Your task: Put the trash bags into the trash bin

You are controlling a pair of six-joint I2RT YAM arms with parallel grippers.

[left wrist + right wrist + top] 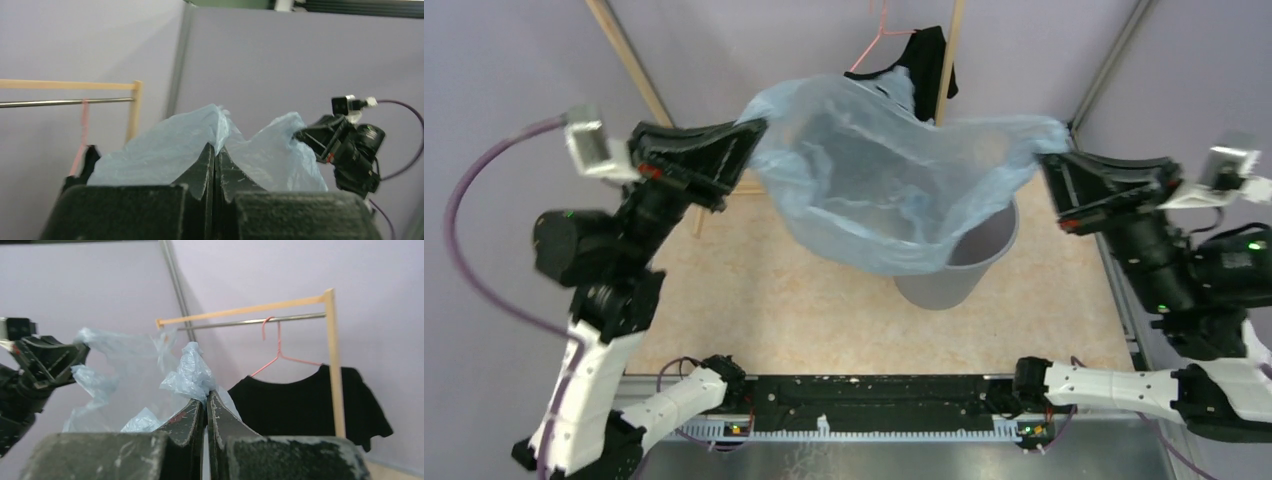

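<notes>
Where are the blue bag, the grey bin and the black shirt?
blue bag [874,190], top view, middle of the stretched film.
grey bin [936,290], top view, outer wall below the bag.
black shirt [300,402], right wrist view, chest of the shirt.

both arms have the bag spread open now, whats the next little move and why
Probably shift both arms together a little to the robot's right before lowering. The left jaws and right jaws are each shut on an opposite edge of the trash bag, holding it spread, but its sagging bottom hangs over the left side of the trash bin rather than over its opening.
</notes>
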